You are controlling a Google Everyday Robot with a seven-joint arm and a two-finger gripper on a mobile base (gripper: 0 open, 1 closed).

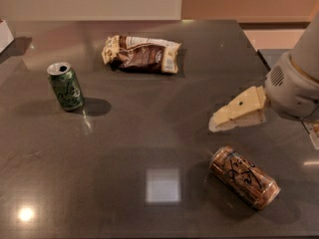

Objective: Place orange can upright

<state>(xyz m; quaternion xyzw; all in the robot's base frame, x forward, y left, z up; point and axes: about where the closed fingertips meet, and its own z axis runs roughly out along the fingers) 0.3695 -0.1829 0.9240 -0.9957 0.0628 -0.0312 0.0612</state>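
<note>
The orange can [244, 177] lies on its side on the dark grey table [149, 133], at the front right, its silver top pointing to the back left. My gripper [219, 121] reaches in from the right on a pale grey arm [294, 83]. It hovers just behind and above the can, apart from it and holding nothing.
A green can [65, 86] stands upright at the left. A brown and white snack bag [142, 54] lies flat at the back middle. A white object [4, 34] sits at the far left edge. The table's right edge runs close to the arm.
</note>
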